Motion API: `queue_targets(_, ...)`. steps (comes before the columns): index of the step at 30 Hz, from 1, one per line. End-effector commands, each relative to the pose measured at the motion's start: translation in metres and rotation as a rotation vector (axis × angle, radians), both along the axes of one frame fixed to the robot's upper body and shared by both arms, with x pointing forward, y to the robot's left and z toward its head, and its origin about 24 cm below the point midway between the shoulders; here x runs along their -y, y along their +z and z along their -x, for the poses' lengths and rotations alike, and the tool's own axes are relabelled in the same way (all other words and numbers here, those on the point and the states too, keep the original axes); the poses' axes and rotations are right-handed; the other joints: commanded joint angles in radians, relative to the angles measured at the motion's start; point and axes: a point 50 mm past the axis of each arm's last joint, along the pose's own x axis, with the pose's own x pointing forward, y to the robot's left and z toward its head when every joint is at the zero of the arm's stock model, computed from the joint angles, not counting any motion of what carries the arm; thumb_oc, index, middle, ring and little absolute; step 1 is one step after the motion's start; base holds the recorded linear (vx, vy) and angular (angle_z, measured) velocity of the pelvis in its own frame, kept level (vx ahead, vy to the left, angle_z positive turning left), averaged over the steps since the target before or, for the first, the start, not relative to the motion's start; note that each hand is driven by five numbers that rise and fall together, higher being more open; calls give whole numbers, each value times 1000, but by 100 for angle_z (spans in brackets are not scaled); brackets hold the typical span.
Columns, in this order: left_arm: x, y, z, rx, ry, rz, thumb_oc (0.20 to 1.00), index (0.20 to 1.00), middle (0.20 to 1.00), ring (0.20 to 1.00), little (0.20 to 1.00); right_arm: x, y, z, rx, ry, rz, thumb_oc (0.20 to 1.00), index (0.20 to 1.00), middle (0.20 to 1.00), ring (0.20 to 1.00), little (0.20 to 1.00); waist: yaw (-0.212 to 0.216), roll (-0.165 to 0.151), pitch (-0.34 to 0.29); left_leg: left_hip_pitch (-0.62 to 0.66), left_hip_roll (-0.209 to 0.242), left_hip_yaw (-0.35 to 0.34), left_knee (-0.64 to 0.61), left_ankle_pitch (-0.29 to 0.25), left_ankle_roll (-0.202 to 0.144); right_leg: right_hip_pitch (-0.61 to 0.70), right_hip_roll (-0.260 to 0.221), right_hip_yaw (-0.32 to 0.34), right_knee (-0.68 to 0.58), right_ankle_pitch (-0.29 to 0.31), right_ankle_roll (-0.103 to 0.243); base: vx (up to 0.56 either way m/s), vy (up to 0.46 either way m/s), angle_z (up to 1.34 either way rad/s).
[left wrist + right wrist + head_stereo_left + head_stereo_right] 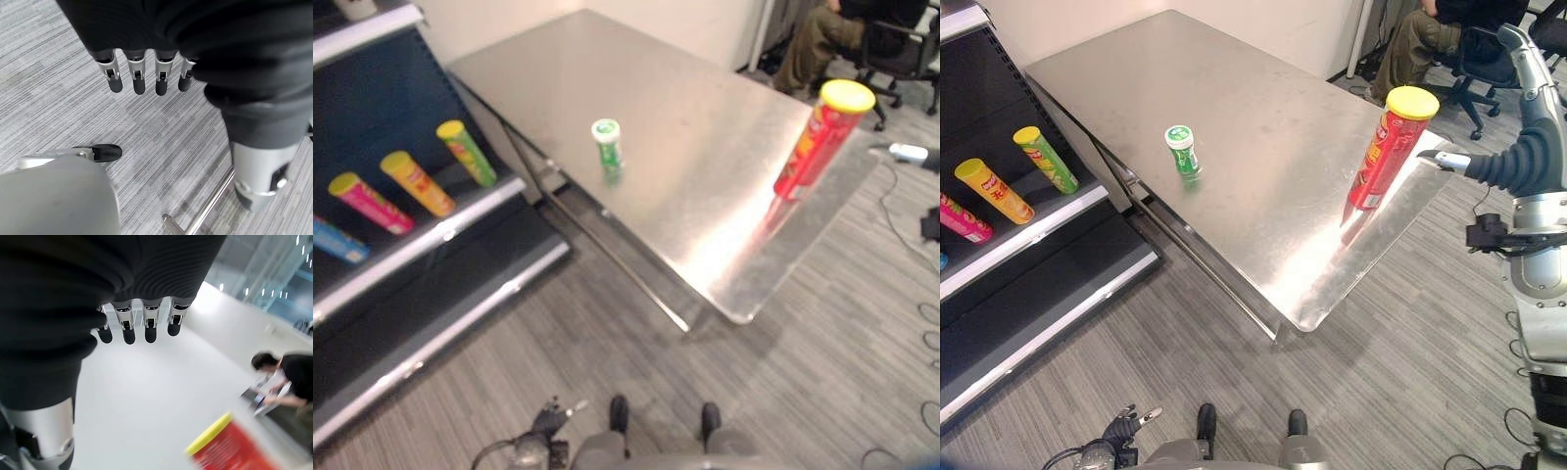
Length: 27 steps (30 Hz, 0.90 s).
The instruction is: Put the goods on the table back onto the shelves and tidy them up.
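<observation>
A tall red can with a yellow lid (1389,147) stands upright near the right edge of the steel table (1234,88). A small green bottle with a white cap (1182,150) stands near the table's left edge. My right hand (1506,164) hovers just right of the red can, open, its fingers (137,325) straight and holding nothing; the red can (222,448) shows past them. My left hand (546,421) hangs low by the floor, open, with straight fingers (138,73) and nothing in it.
A dark shelf unit (440,235) stands left of the table, with a green can (467,153), an orange can (416,183), a pink can (370,203) and a blue one (337,240) standing on one shelf. A person sits on an office chair (822,34) behind the table's far right corner.
</observation>
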Motion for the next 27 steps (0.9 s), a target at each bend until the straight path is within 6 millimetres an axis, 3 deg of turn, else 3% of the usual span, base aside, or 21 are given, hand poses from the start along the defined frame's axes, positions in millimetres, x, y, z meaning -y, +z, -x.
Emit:
queue_targets(1,-23,7,-9,21,-9,-78,1000,1000,1000,1000,1000,13,13,-8,37,-72,-7,1000,1000,1000,1000,1000,28,-61,-48,-19,45,60,189,-259,-25,-16,-72,19,88,-156,72,0,0,0)
queue_targets(12,-39,13,-7,42,7,-84,1000,1000,1000,1000,1000,35,25,-68,-225,13,-224,1000,1000,1000,1000,1000,80,-86,-42,-11,50,38,170,-238,-49,9,-72,-20,87,-164,66,6,-18,2)
queue_targets(18,-42,11,1,20,9,-72,1000,1000,1000,1000,1000,50,31,-74,-338,-22,-220,1000,1000,1000,1000,1000,88,-85,-41,-11,51,20,161,-227,-61,19,-69,-40,90,-170,62,18,-31,15)
queue_targets(27,-38,10,0,21,-3,-55,1000,1000,1000,1000,1000,61,38,-79,-504,-174,-30,1000,1000,1000,1000,1000,86,-94,-42,-11,55,4,151,-215,-69,24,-67,-59,92,-169,61,6,-10,6)
